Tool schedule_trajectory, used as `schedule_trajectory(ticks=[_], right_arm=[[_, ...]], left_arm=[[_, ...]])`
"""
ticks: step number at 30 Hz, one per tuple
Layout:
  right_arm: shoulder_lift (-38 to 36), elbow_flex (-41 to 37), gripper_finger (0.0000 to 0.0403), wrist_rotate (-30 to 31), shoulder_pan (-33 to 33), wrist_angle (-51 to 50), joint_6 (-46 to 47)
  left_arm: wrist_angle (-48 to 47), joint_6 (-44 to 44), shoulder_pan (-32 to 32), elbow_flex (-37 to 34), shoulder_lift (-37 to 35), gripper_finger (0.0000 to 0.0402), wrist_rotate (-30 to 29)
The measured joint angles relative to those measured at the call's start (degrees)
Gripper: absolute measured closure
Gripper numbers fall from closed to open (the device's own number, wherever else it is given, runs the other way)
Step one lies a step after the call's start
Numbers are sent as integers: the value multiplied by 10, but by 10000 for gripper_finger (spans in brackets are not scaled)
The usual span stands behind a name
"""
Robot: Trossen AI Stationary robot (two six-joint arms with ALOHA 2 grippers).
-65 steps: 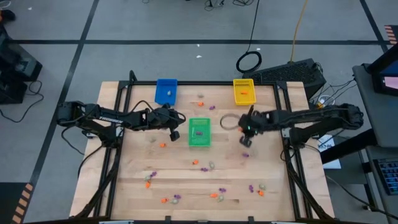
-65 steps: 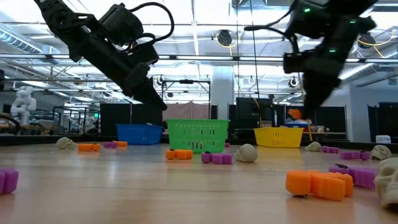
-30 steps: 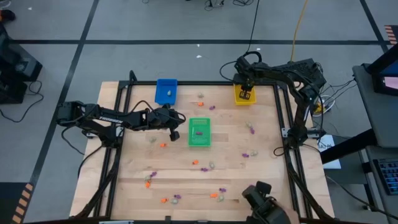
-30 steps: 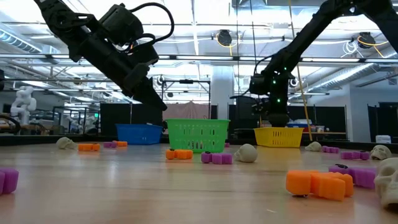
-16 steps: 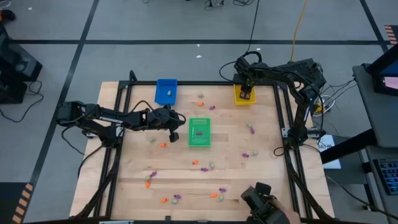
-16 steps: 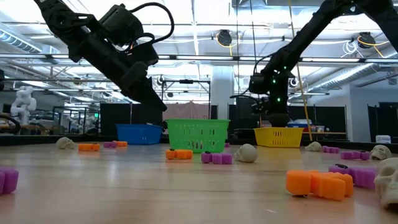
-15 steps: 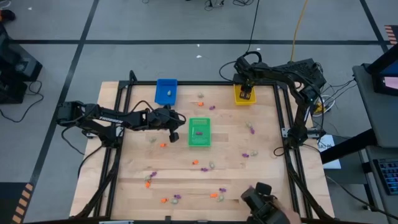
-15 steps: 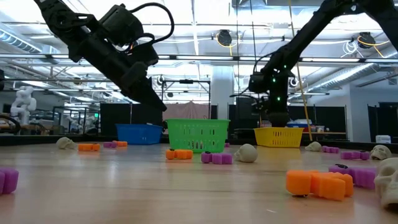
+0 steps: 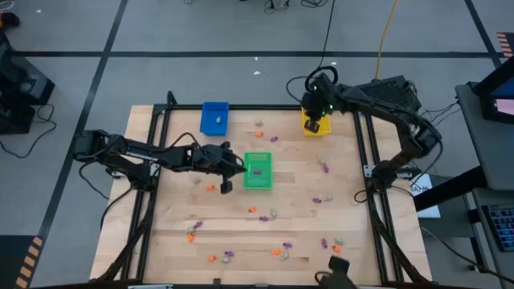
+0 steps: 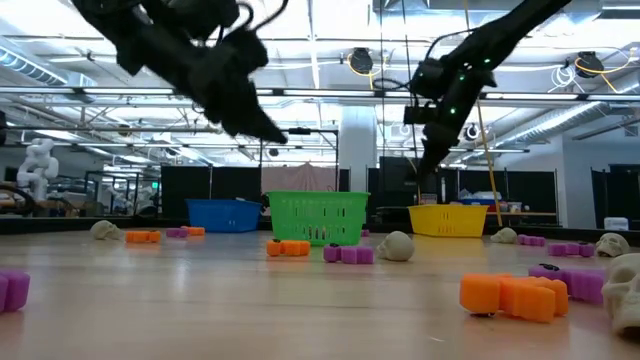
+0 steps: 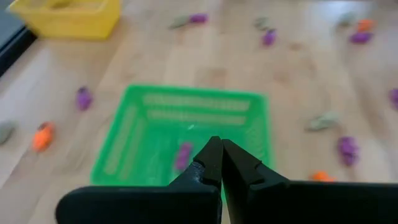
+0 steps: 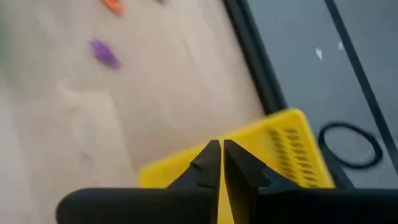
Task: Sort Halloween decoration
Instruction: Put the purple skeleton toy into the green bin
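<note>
Small orange, purple and pale Halloween decorations lie scattered over the wooden table, such as an orange one [image 9: 210, 187] and a purple one [image 9: 317, 198]. My left gripper [image 9: 240, 166] is shut and holds nothing. It hangs in the air just left of the green tray [image 9: 258, 181], in which a purple piece [image 11: 184, 155] lies. My right gripper [image 9: 315, 123] is also shut and holds nothing. It points down over the yellow tray [image 12: 283, 149] at the far right. The blue tray [image 9: 214, 117] stands at the far left with a pale piece in it.
More trinkets lie along the table's near part, among them an orange block [image 10: 512, 295] and purple pieces [image 10: 348, 254]. A dark object [image 9: 339, 271] juts in at the near edge. The table's black frame rails [image 9: 363, 144] run along both sides.
My left gripper has risen a little and moved right toward the green tray. My right gripper has lifted above the yellow tray and tipped to a flatter slant, with its arm swinging out over the table's right side. The dark object at the near edge has drawn back.
</note>
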Motion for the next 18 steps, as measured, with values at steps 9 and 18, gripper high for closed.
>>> schedule_trajectory(ticks=[9, 18], right_arm=[[-152, -236, 402, -47, 77, 286, 133], [-260, -359, 402, 17, 157, 439, 209]], left_arm=[[-44, -1, -69, 53, 15, 399, -7], [-140, -7, -84, 160, 134, 401, -8]])
